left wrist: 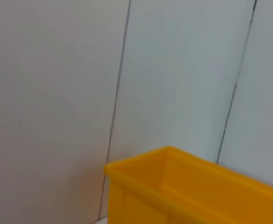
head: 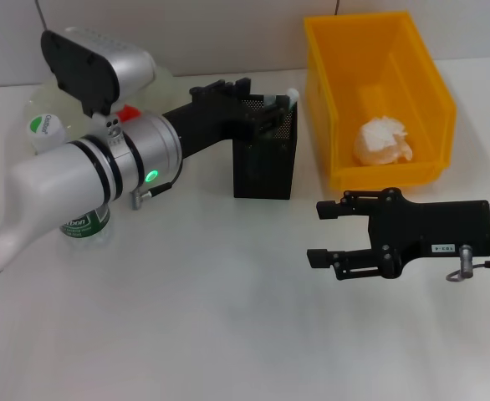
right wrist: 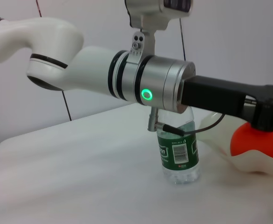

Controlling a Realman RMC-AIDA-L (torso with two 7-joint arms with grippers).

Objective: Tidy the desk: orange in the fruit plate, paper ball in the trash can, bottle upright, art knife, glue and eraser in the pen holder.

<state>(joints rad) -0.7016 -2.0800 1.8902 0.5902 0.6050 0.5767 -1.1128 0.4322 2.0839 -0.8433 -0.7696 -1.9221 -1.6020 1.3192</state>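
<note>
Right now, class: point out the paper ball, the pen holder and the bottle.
paper ball (head: 383, 140), head view, crumpled middle.
pen holder (head: 264, 171), head view, front mesh wall.
bottle (right wrist: 178, 154), right wrist view, green label.

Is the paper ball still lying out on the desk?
No, the paper ball lies inside the yellow trash can in the head view.

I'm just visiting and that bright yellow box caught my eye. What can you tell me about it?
The yellow bin is an open-topped rectangular container, apparently plastic, with thick rims and sloping walls. It sits upright on the white table near the back wall, right of the black mesh pen holder. Inside lies one crumpled white paper ball on its floor. Neither arm touches it.
</note>
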